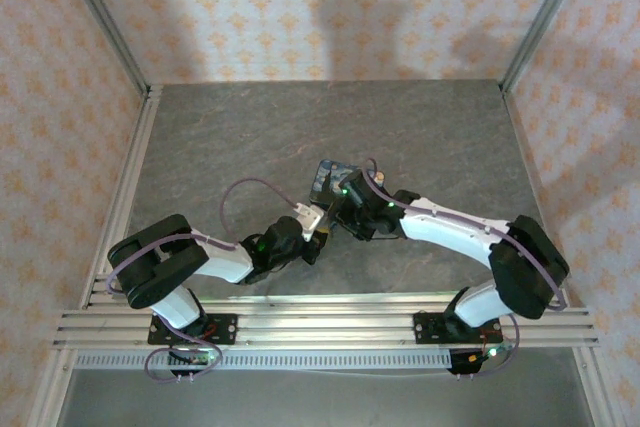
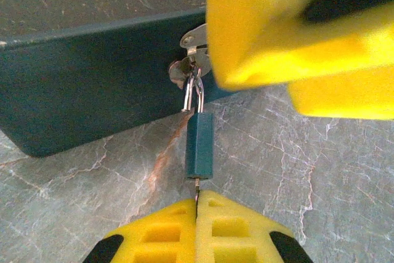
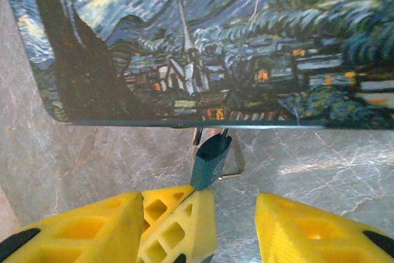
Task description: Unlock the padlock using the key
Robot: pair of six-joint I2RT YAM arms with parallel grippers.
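I had my left gripper [image 2: 197, 206] clamped on the key [image 2: 197, 187] under the padlock [image 2: 199, 145], my right gripper [image 3: 203, 210] half open, holding nothing.

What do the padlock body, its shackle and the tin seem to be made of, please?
The padlock body is matt teal, probably painted metal. The shackle is bare, shiny metal, likely steel. The tin has dark painted sides and a printed lid; it looks like sheet metal.

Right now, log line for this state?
left gripper: shut on key | key: tip at padlock underside | padlock: hanging on tin hasp | right gripper: open, by hasp
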